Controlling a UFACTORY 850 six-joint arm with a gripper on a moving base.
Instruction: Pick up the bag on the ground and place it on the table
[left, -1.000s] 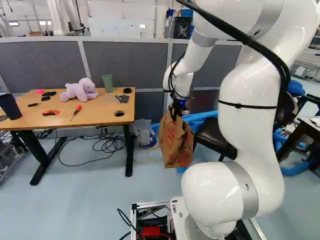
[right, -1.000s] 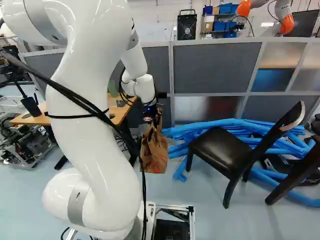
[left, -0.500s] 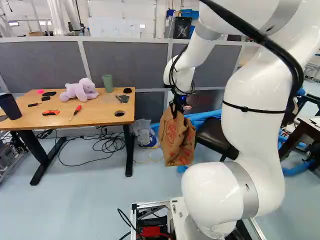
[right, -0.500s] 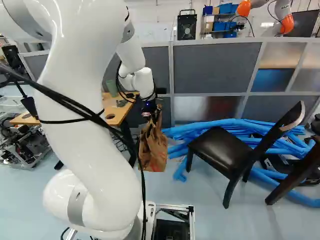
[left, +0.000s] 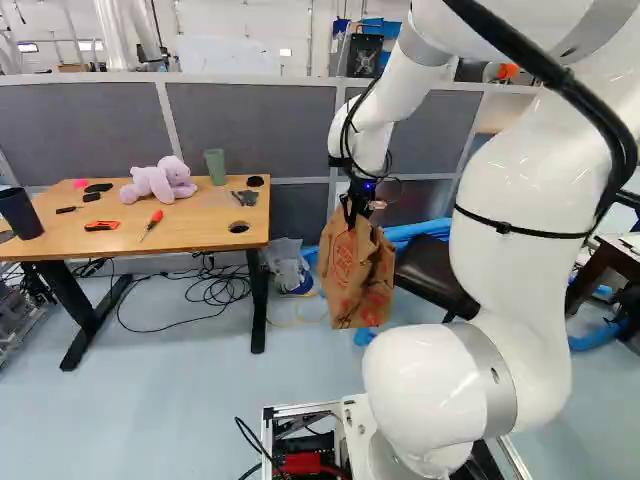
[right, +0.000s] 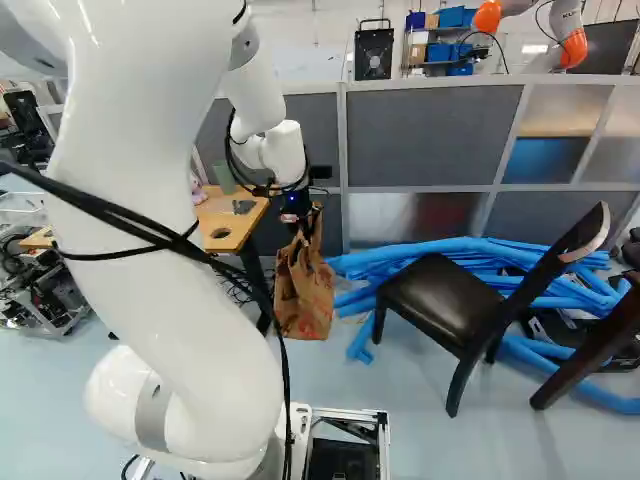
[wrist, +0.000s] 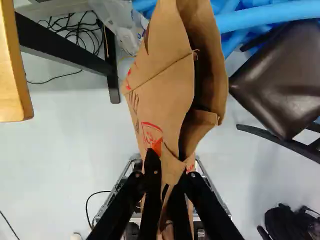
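- Brown paper bag (left: 355, 275): it has risen a little since the earlier frame, carried with the arm, and hangs above the floor (left: 190, 400).
- White arm (left: 515, 270): its upper links have swung against the joint at its foot, rightward in the left base view, leftward in the right one. The base stands where it did.
- Gripper (left: 350, 215): clamped on the bag's top edge, paper pinched between both fingers.
- Wooden surface (left: 190, 232): the bag hangs to its right in the left base view, apart from it.
- Soft toy (left: 160, 182): whole in the left base view; the right base view catches only a sliver.
- Dark chair (right: 440, 300): its backrest shows in the right base view, hidden in the left.
- Wrist view alone: it looks into the bag's open mouth.
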